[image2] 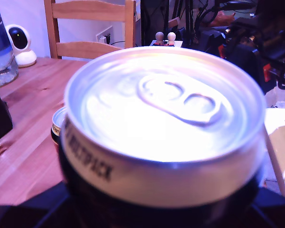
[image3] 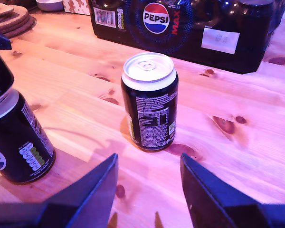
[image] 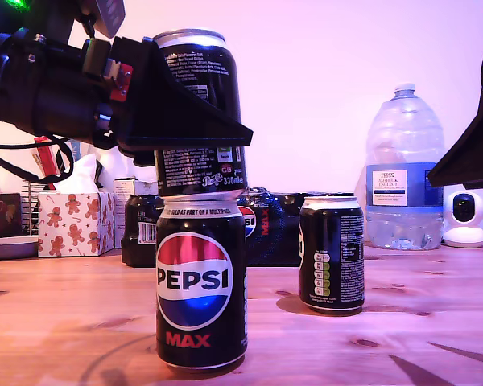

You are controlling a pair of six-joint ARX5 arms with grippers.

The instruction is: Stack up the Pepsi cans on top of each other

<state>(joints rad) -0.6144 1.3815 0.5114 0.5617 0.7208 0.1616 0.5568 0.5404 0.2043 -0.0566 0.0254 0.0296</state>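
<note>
At the exterior view's left, my first gripper [image: 195,121] reaches in from the wooden table's [image: 402,322] left edge, its dark jaws clamped around the sides of the upper black Pepsi Max can with the silver top [image: 197,112]. That can sits right on the rim of the lower black Pepsi Max can showing its red-white-blue globe [image: 201,285], which stands near the table's front edge. The grip is around the middle of the body, likely so the base can seat squarely in the lower rim. In the first wrist view the held can's silver lid [image2: 166,118] fills the middle of the picture. Whether it is fully settled, I cannot tell.

Moving right, the third black Pepsi Max can [image: 332,251] stands upright and alone, mid-table, well apart from the stack, its nutrition text toward the camera. Behind it along the table's back edge lie the dark shrink-wrapped Pepsi multipack [image: 266,225] and the big clear plastic water bottle [image: 404,173].

At the exterior view's right edge, my second gripper [image3: 149,185] hovers with jaws spread wide, the third can [image3: 149,107] near, lined up between them, apparently ready for the next pick.
</note>
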